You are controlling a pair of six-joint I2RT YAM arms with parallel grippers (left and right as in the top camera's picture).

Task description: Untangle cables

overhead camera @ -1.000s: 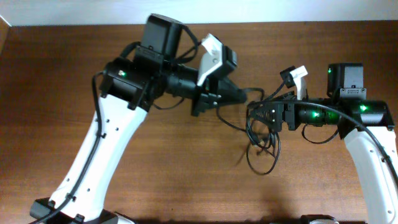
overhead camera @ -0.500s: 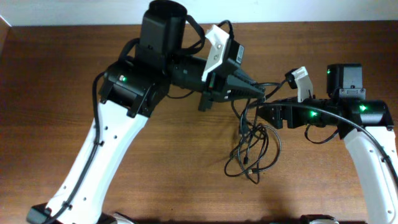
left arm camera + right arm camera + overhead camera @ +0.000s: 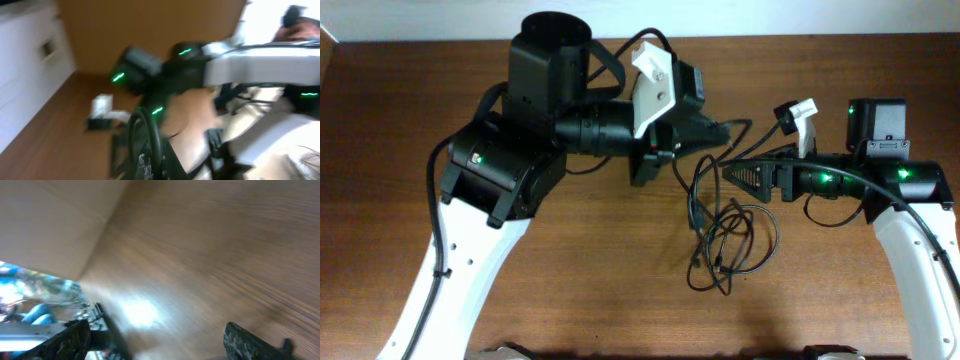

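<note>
The cables (image 3: 735, 245) are thin black cords. They hang in a loose tangle from my left gripper (image 3: 723, 133), which is shut on a strand, and their lower loops rest on the wooden table (image 3: 570, 280). The left wrist view is blurred and shows a black loop of cable (image 3: 145, 132) rising from the jaws of the left gripper (image 3: 165, 171). My right gripper (image 3: 738, 172) points left beside the hanging strands. It is open, and its fingers (image 3: 70, 339) stand wide apart with only table between them.
The right arm (image 3: 880, 180) reaches in from the right edge and the left arm (image 3: 510, 170) from the lower left. A pale wall (image 3: 50, 220) borders the table at the back.
The left arm has swung and lifted the strand. The tangle still hangs in loose loops. The right gripper has opened a little wider and no longer touches the cables.
</note>
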